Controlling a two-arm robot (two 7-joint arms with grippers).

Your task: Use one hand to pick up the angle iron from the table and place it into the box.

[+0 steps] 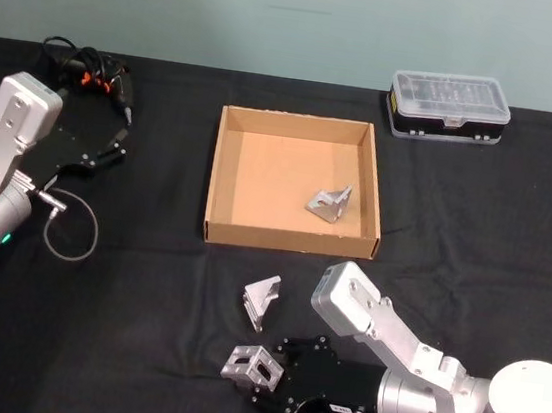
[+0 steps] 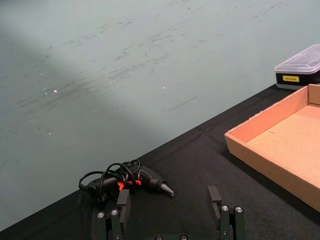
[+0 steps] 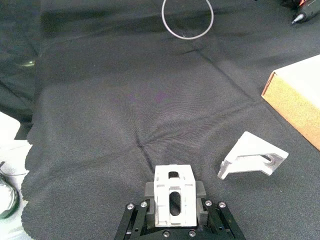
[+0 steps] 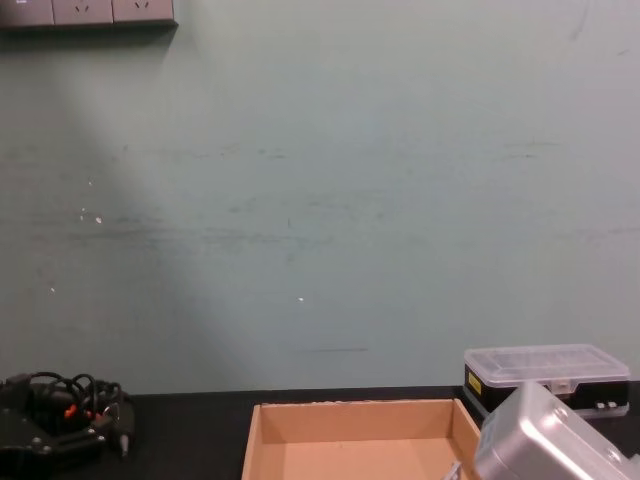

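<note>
- Head view places the right gripper point(image 1: 258, 370) low on the black-clothed desk point(image 1: 140, 331), in front of the box point(image 1: 290, 239) and well short of its near wall.
- Right wrist view has that gripper point(image 3: 173, 194) closed on an angle iron point(image 3: 173, 200). The dark fingers point(image 3: 149, 189) press its two sides, and its slotted face is turned toward the camera.
- From the head view the gripped angle iron point(image 1: 253, 364) sits at the gripper's tip (whether it touches the cloth or is raised cannot be told).
- A second angle iron point(image 1: 261, 301) lies loose on the desk between the gripper and the box, apart from both. In the right wrist view it point(image 3: 252, 162) sits just beside the gripped one.
- A third angle iron point(image 1: 329, 204) lies inside the box, toward its right wall.
- The box is a shallow tan tray with no lid. Its near corner shows in the right wrist view point(image 3: 295, 107), and its far rim in the chest view point(image 4: 350, 408).
- The left gripper point(image 1: 101, 151) is parked at the left of the desk, near a clump of cables point(image 1: 86, 72). In the left wrist view it point(image 2: 169, 201) is spread wide around nothing.
- A black case with a clear lid point(image 1: 449, 107) stands behind the box, to its right.
</note>
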